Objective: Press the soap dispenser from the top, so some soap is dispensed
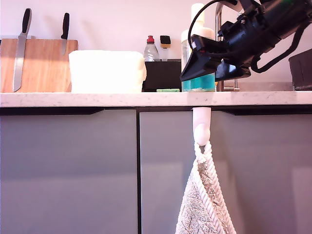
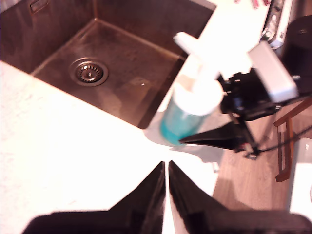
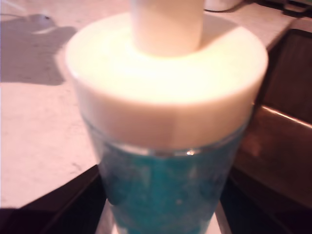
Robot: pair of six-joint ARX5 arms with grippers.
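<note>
The soap dispenser (image 1: 197, 22) stands on the counter near the exterior view's right, a clear bottle with a wide white cap and a white pump head. Teal-blue soap (image 1: 200, 84) fills its lower part. My second gripper (image 1: 187, 73) is shut on the bottle's body; in the second wrist view its dark fingers (image 3: 73, 204) flank the soap (image 3: 165, 195) below the cap (image 3: 165, 83). My first gripper (image 2: 165, 168) is shut, hanging above and short of the dispenser (image 2: 197, 95), apart from the pump head. It does not show in the exterior view.
A steel sink (image 2: 48, 39) with a drain (image 2: 88, 72) lies just behind the dispenser. On the counter (image 1: 97, 99) are a wooden board with knives (image 1: 39, 63), a white tub (image 1: 107, 70), a red-capped bottle (image 1: 151, 48) and a green sponge (image 1: 167, 90). A towel (image 1: 204, 195) hangs below.
</note>
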